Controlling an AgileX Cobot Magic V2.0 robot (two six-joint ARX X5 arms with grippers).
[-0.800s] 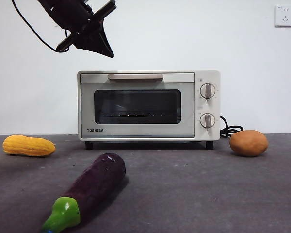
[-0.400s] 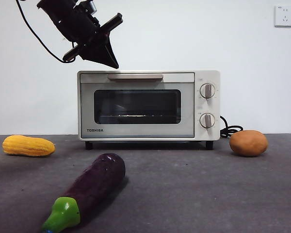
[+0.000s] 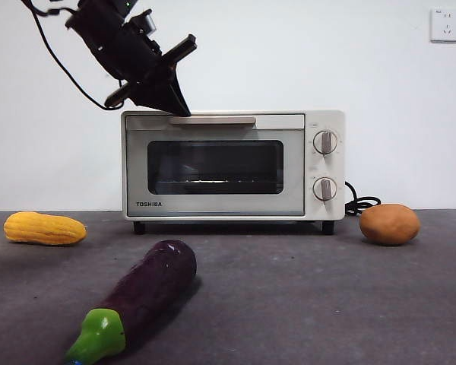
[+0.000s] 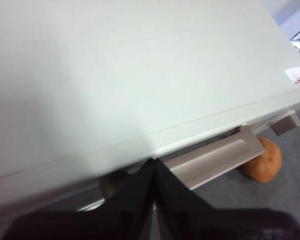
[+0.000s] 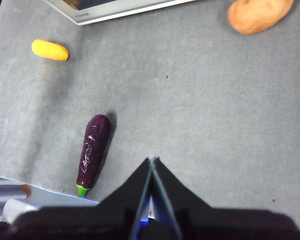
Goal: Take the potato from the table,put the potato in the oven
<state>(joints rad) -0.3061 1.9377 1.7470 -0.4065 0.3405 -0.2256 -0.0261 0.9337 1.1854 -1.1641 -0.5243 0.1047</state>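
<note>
The orange-brown potato (image 3: 390,224) lies on the dark grey table (image 3: 304,289) just right of the cream-white oven (image 3: 213,163), whose door is closed. My left gripper (image 3: 181,109) hangs shut at the oven's top front edge, its tip just above the left end of the beige handle (image 3: 212,120). In the left wrist view the shut left gripper (image 4: 154,162) points at the handle (image 4: 215,161), with the oven top (image 4: 115,75) filling the picture and the potato (image 4: 262,161) beyond. My right gripper (image 5: 152,160) is shut, empty, high above the table (image 5: 190,100), far from the potato (image 5: 259,15).
A yellow corn cob (image 3: 44,228) lies left of the oven. A purple eggplant (image 3: 144,293) with a green stem lies near the front, left of centre. The oven's black cord (image 3: 361,204) curls behind the potato. A wall socket (image 3: 445,24) sits at the top right.
My left gripper has come down and to the right, from the air above the oven's left side to its top front edge by the handle. Nothing on the table has moved.
</note>
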